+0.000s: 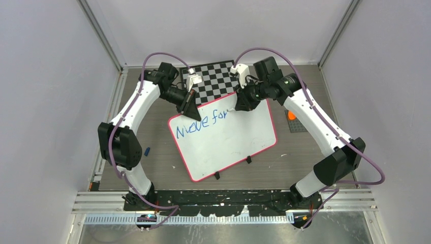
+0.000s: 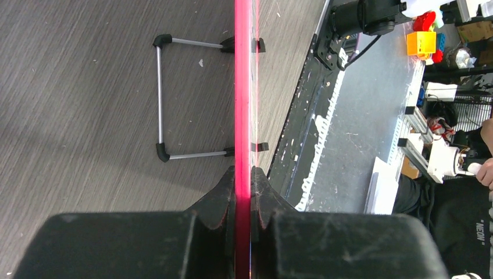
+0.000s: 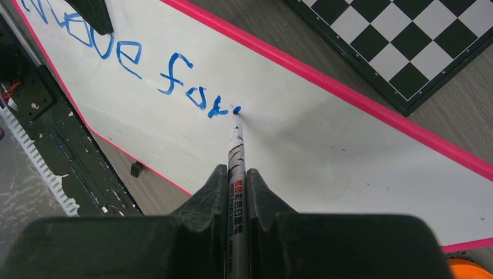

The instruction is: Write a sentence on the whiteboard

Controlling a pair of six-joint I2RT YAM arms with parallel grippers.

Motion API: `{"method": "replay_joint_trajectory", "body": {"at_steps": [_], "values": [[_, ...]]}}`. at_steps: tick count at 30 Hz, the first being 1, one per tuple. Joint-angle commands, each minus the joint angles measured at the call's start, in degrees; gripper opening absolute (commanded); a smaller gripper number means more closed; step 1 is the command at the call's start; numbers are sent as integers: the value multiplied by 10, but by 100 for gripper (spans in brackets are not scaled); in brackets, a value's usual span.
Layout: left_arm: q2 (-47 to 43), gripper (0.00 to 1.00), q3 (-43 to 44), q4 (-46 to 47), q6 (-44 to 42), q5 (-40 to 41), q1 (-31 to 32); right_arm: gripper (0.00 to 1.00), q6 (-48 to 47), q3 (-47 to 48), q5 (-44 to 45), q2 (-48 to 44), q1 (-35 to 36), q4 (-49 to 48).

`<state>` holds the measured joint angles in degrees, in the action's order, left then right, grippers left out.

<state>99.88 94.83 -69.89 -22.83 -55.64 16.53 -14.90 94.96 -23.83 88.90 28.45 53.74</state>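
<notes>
Right tool (image 3: pixel 237 172) clamps marker (image 3: pixel 235 142), pointing away, tip on whiteboard (image 3: pixel 325 145); left tool (image 2: pixel 243 174) pinches it

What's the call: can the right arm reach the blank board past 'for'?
Probably yes. The right gripper has the marker tip on the whiteboard at the end of the lettering; the board beyond is bare. The left gripper clamps the rim by the first word, well clear.
</notes>
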Motion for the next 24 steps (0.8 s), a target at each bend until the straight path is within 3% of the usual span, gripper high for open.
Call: {"method": "replay_joint_trajectory", "body": {"at_steps": [1,8,24], "values": [[1,0,-14,-2,-56,67,22,0,-4,-19,24,-4,2,-26],[1,0,-17,0,-57,67,24,0,-8,-39,35,-19,2,-25],[-5,0,-21,-2,-62,75,27,0,-2,14,52,3,2,-29]]}}
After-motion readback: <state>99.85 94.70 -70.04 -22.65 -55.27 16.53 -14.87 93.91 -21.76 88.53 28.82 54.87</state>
